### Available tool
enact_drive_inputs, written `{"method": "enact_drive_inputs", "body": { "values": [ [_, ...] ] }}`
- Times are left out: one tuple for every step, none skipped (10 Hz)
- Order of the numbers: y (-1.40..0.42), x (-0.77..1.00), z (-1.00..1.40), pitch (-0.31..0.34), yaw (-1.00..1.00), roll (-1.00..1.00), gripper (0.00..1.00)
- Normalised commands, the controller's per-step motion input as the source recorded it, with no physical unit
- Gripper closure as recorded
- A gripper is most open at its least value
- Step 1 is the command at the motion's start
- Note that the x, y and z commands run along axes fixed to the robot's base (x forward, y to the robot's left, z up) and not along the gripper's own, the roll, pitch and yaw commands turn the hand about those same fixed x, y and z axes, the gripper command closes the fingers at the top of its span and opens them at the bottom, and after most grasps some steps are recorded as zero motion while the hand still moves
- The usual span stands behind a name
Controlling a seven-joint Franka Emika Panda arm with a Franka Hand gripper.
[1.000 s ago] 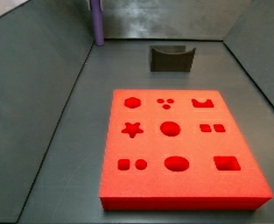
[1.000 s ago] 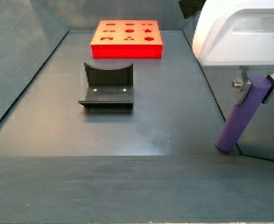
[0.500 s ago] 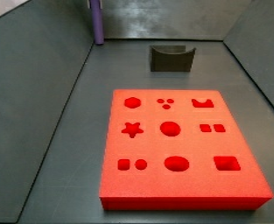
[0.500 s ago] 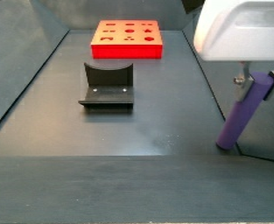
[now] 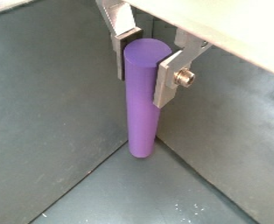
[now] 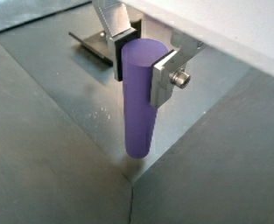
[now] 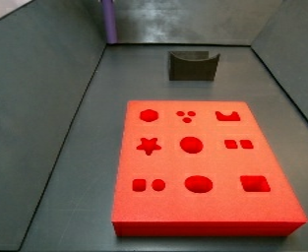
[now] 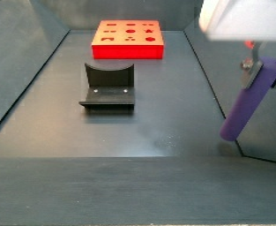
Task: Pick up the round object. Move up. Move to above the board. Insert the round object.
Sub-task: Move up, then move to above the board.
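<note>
My gripper (image 5: 145, 59) is shut on the upper end of the round object (image 5: 140, 105), a slim purple peg that hangs upright between the silver fingers (image 5: 168, 79). The same grip shows in the second wrist view, gripper (image 6: 143, 59) on peg (image 6: 138, 105). In a side view the peg (image 8: 247, 104) hangs just above the floor by the right wall, under the gripper (image 8: 264, 67). In a side view the peg (image 7: 109, 22) shows, at the far left corner. The red board (image 7: 169, 202) with shaped holes lies far from the peg; it also shows in a side view (image 8: 128, 53).
The dark fixture (image 8: 108, 86) stands on the floor between the board and the peg's end of the bin; it shows too in a side view (image 7: 192, 65) and in a wrist view (image 6: 94, 45). Grey walls slope up around the floor, close beside the peg.
The gripper has risen with the peg in it; the peg's lower end has come up off the floor. Board and fixture have not moved.
</note>
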Motion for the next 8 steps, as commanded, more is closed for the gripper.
{"method": "enact_drive_inputs", "body": {
  "values": [
    [0.01,-0.02,0.45,0.079,0.02,0.06,1.0],
    [0.01,-0.01,0.34,0.087,0.02,0.06,1.0],
    [0.01,-0.02,0.18,0.087,0.02,0.04,1.0],
    [-0.07,0.0,1.0,-0.068,-0.27,-0.6,1.0],
    [-0.06,0.0,1.0,-0.069,-0.27,-0.6,1.0],
    [-0.05,0.0,1.0,-0.067,-0.22,-0.55,1.0],
    [-0.03,0.01,1.0,-0.041,-0.14,-0.41,1.0],
    [-0.02,0.02,1.0,-0.019,-0.09,-0.3,1.0]
  ]
}}
